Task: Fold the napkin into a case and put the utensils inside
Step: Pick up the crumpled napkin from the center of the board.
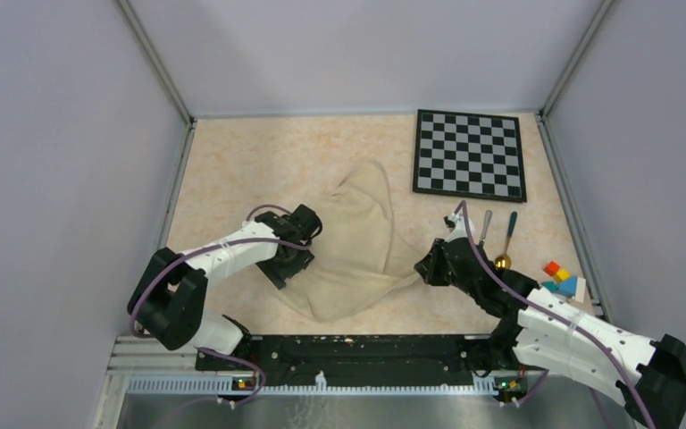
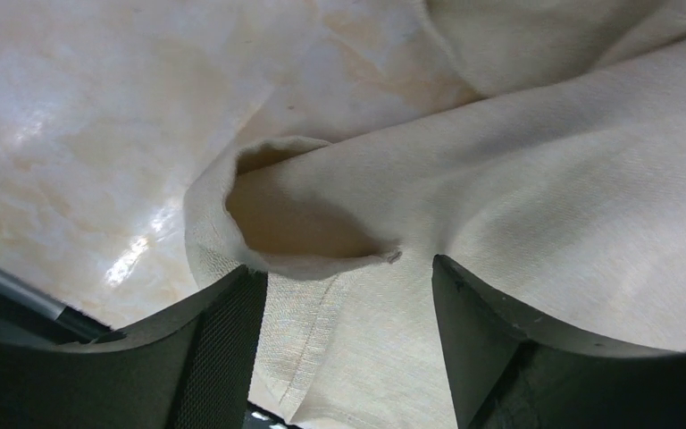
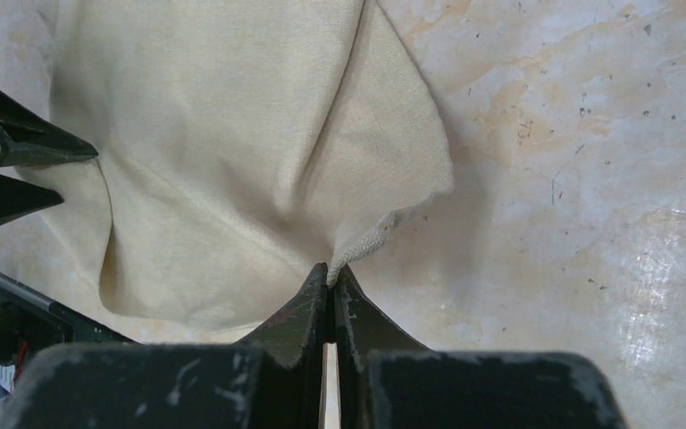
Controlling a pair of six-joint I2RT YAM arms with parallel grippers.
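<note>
Though nowhere near a case yet, napkin [image 1: 357,241]: rumpled heap mid-table [image 1: 250,161], a bit toward the near edge, one flap reaching for the far edge.
Right tool [image 3: 330,273]: clamped tight on the napkin's right corner, just a tiny pinch of hem.
Left tool [image 2: 344,268]: jaws spread wide, low over the napkin's left edge, curled lip of cloth between them, nothing gripped.
Utensils: knife [image 1: 485,227] and spoon [image 1: 506,248] side by side near the right edge, well apart from the cloth, untouched.
Doing it well: probably close left on the single hem layer, not the whole curl, then pull both corners apart evenly to flatten before any fold. Easy on the right pinch, looks shallow enough to slip.
Hard to tell: how many layers in the heap, whether left fingertips actually touch cloth, where the far corners are under those folds.
</note>
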